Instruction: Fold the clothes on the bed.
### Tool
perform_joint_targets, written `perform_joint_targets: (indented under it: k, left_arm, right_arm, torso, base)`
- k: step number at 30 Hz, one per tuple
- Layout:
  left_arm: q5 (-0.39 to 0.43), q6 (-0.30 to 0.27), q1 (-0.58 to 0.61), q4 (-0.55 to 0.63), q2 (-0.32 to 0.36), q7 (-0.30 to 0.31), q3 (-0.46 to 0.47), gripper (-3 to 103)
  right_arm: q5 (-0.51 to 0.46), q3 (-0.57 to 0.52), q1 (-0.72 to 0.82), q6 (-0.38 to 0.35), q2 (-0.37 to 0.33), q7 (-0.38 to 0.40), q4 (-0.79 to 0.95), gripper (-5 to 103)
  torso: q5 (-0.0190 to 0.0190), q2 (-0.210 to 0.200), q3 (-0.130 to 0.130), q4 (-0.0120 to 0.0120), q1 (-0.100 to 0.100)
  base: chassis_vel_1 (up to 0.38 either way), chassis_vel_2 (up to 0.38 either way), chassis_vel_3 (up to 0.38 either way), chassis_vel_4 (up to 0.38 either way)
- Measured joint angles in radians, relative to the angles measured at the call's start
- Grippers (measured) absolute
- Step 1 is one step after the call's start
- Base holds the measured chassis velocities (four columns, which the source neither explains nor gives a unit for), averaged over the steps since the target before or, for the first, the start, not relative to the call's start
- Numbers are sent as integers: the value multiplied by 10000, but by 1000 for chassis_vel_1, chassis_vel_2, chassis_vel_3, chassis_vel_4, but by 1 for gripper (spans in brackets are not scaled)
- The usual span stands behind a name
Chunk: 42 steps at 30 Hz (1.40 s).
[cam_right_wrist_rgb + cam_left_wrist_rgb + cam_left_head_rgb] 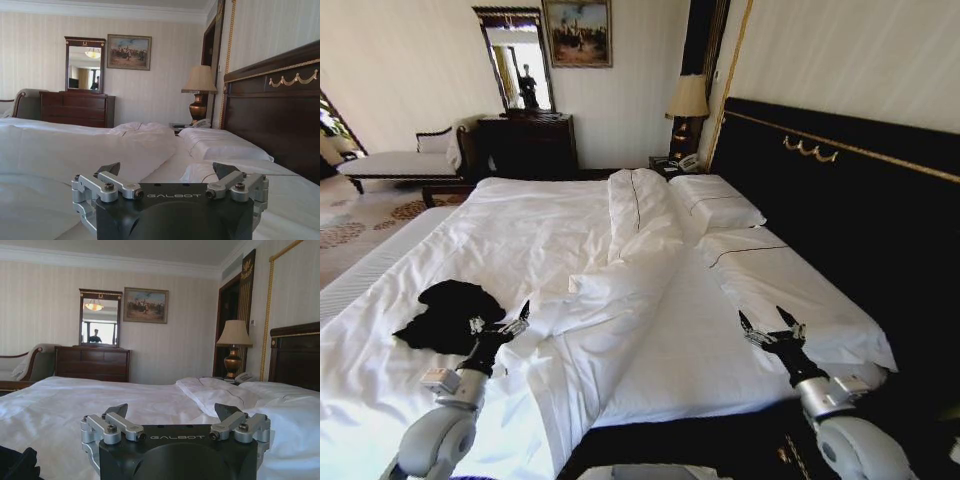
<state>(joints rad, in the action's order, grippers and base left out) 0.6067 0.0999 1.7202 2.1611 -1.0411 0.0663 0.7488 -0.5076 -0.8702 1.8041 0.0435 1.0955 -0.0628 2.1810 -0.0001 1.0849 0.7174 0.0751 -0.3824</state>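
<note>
I am hovering my spread left pincer (500, 322) just beside the crumpled T-shirt (450, 312), which is lying to its left; right pincer (772, 325) spread, well apart.

Each tool, left tool (502, 321) and right tool (772, 325), is showing a black block lettered GALBOT, silver screwed linkages, dark pointed fingers (117, 410), and grey rounded arm shells behind.

Black T-shirt (448, 313): crumpled in a loose heap, unfolded, lying on white duvet near left side of bed (650, 370). Bed: large, white bedding rumpled, duvet bunched in ridge down middle, two pillows against dark headboard.
</note>
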Motion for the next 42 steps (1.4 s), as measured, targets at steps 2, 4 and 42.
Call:
perform_joint_targets:
  k: [2, 4, 42]
  left_arm:
    - [1, -6, -20, -20, -13, 0, -24, 100]
    - [0, -11, -40, -32, -22, 1, -42, 100]
    - [92, 13, -90, -136, -40, 39, -41, 100]
  right_arm:
    - [-3, 0, 2, 8, -7, -4, -18, 100]
    - [-10, -2, 14, 27, -9, -27, -23, 100]
    - [19, -19, 18, 97, 95, 1, -223, 100]
  torso:
    - [1, 1, -2, 0, 3]
    - [1, 2, -3, 0, 6]
    - [1, 1, -1, 0, 3]
  base:
    - [0, 0, 0, 0]
    - [0, 0, 0, 0]
    - [32, 32, -33, -36]
